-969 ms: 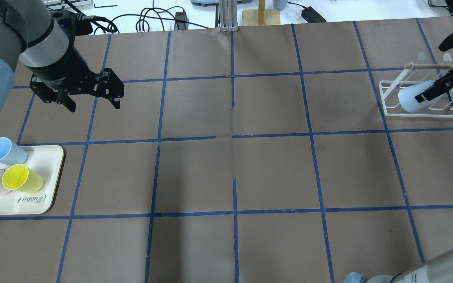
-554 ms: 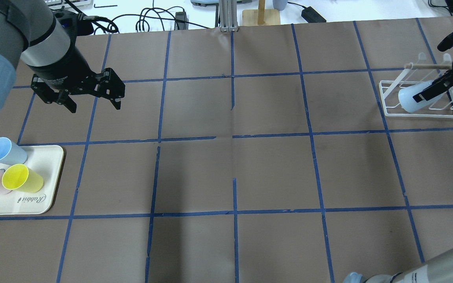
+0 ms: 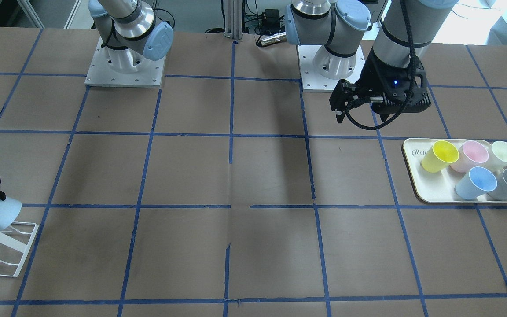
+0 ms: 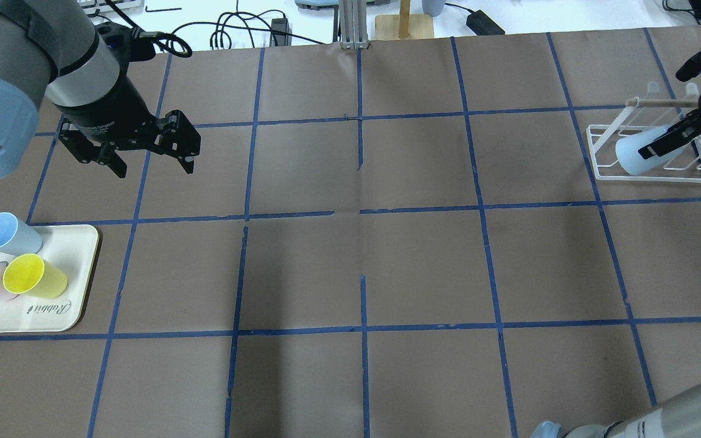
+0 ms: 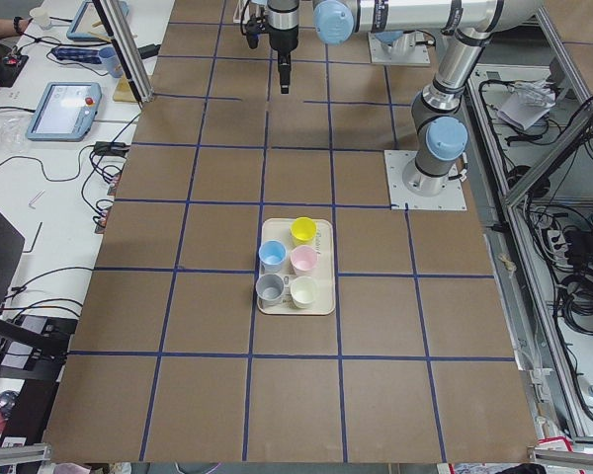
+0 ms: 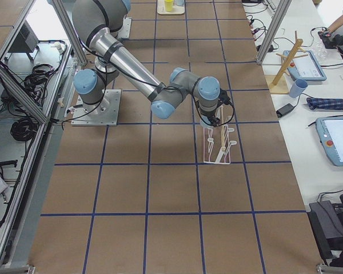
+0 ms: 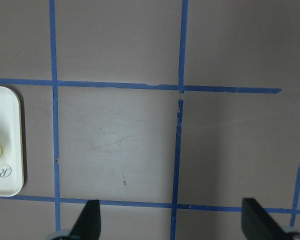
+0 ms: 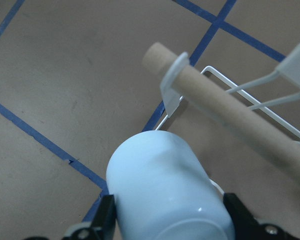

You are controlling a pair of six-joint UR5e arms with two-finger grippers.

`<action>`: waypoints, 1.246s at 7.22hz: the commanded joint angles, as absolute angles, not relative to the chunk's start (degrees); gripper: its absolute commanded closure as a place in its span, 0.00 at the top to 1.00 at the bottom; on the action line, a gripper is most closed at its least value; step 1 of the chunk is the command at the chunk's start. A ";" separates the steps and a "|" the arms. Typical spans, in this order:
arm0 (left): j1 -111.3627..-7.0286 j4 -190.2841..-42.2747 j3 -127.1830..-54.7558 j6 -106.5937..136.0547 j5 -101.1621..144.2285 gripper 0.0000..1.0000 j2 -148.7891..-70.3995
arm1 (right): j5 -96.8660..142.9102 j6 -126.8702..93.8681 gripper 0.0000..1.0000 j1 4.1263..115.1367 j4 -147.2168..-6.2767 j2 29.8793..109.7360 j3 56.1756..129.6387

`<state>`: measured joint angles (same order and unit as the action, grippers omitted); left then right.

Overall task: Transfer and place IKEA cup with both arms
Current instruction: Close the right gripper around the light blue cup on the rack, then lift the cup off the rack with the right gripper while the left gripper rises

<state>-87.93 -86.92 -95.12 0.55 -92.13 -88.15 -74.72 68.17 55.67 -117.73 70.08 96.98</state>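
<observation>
The IKEA cup (image 4: 627, 159) is at the counter's right edge, toward the far right corner, inside the white wire rack (image 4: 655, 177). The right claw (image 4: 655, 148) is closing on it. In the right wrist view a black finger is at each flank of the pale blue body, with no gap showing.

The cup's long axis stands close to upright. It runs along the line of the claw's reach, so the cup points straight out from the palm. The end away from the wrist looks closed and aims down. The rack's wooden dowel (image 8: 230, 110) crosses just beside the cup, apart from it. Whether the cup's underside still rests on the wires I cannot tell.

The left claw (image 4: 154, 170) hangs with its fingers spread wide and nothing between them. It is over bare counter toward the far left corner, beyond the cream tray (image 4: 52, 316) at the left edge. That tray carries the yellow cup (image 4: 34, 275) and the look-alike blue cup (image 4: 6, 234).

Only the right arm is near the task's cup; the left is the whole counter away. By my reading, the step in hand is grasping the cup to take it out of the rack. The coming move depends on the fingers closing firmly on the cup before it is lifted out.
</observation>
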 commanded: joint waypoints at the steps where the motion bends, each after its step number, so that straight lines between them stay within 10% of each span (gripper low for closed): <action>1: -87.28 -86.83 -95.62 -0.34 -90.28 1.00 -87.80 | -74.79 68.03 0.56 55.64 -117.60 70.14 96.94; 9: -82.89 -87.36 -94.39 -3.35 -72.15 1.00 -88.33 | -79.62 67.59 0.56 55.63 -111.54 79.44 95.80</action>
